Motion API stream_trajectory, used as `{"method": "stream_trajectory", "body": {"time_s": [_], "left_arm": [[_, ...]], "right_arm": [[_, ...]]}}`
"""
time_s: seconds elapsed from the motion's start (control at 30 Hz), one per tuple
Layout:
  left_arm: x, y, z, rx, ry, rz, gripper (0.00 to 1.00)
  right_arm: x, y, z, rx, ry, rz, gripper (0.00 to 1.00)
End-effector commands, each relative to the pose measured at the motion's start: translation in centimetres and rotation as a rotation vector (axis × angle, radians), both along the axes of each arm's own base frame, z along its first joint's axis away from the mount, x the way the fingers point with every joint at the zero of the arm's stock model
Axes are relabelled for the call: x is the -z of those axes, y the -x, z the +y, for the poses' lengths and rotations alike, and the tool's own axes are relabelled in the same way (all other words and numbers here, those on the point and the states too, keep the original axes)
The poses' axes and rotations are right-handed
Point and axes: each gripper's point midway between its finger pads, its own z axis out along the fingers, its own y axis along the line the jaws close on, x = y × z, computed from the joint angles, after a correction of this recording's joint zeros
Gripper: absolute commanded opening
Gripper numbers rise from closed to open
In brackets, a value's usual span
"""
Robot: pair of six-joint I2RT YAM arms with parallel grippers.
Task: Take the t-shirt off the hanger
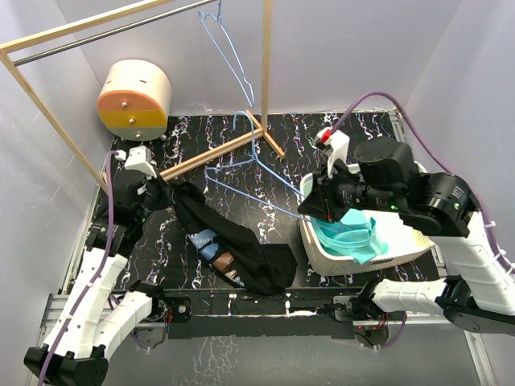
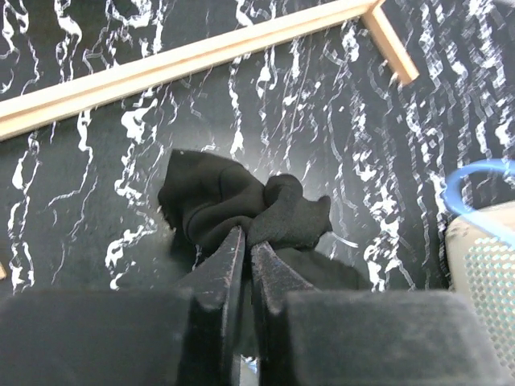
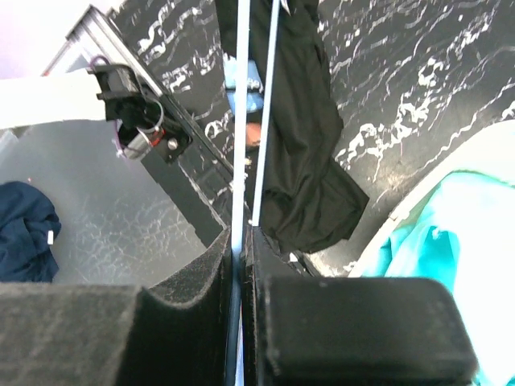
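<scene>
The black t-shirt (image 1: pixel 233 245) lies stretched across the dark marbled table, off the hanger. My left gripper (image 1: pixel 158 193) is shut on its upper end, and the bunched black cloth (image 2: pixel 241 205) shows just past the fingertips in the left wrist view. My right gripper (image 1: pixel 310 203) is shut on the light blue wire hanger (image 1: pixel 241 173), which it holds bare above the table. In the right wrist view the hanger's wires (image 3: pixel 241 121) run between my closed fingers, with the t-shirt (image 3: pixel 302 161) below.
A white basket (image 1: pixel 322 249) with teal cloth (image 1: pixel 358 233) stands at the right. A wooden rack's base (image 1: pixel 213 153) crosses the back. A second blue hanger (image 1: pixel 229 48) hangs on the rail. An orange-and-cream drum (image 1: pixel 135 98) sits back left.
</scene>
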Motion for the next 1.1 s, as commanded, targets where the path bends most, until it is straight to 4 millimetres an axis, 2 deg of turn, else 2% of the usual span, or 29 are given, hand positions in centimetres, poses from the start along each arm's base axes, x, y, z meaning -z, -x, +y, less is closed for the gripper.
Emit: {"method": "stream_trajectory", "body": {"time_s": [0.0, 0.07, 0.1, 0.17, 0.23, 0.43, 0.57, 0.7, 0.8, 0.9, 1.07], "left_arm": [[2.3, 0.6, 0.2, -0.005, -0.018, 0.073, 0.11], [2.4, 0.9, -0.8, 0.057, -0.001, 0.063, 0.41], [2.5, 1.1, -1.2, 0.084, 0.006, 0.059, 0.52], [2.5, 1.6, -1.6, 0.118, 0.016, 0.043, 0.7], [2.2, 2.0, -1.8, 0.142, 0.019, 0.023, 0.78], [2.3, 3.6, -1.5, 0.155, 0.021, -0.038, 0.81], [0.8, 4.4, -0.8, 0.121, 0.036, -0.123, 0.81], [0.8, 4.7, -0.2, 0.086, 0.038, -0.126, 0.81], [1.1, 4.5, -0.5, 0.098, 0.039, -0.109, 0.82], [1.0, 4.6, -0.7, 0.109, 0.044, -0.114, 0.82], [0.7, 4.8, -0.5, 0.1, 0.047, -0.129, 0.81]], "right_arm": [[-5.1, -0.6, -0.1, 0.036, -0.137, -0.109, 0.08], [-5.9, -1.2, -0.1, 0.064, -0.158, -0.136, 0.08], [-6.3, -1.7, 0.1, 0.079, -0.165, -0.152, 0.08], [-7.3, -3.0, 0.7, 0.107, -0.183, -0.199, 0.08], [-8.2, -4.8, 1.4, 0.149, -0.193, -0.25, 0.08], [-10.7, -11.1, 5.6, 0.231, -0.207, -0.403, 0.08], [-13.5, -15.0, 8.4, 0.29, -0.239, -0.508, 0.08], [-15.2, -18.4, 10.8, 0.345, -0.27, -0.582, 0.08], [-15.8, -20.5, 12.0, 0.383, -0.287, -0.619, 0.08], [-15.3, -22.7, 13.4, 0.395, -0.3, -0.631, 0.08], [-14.5, -25.5, 14.6, 0.392, -0.326, -0.621, 0.08]]}}
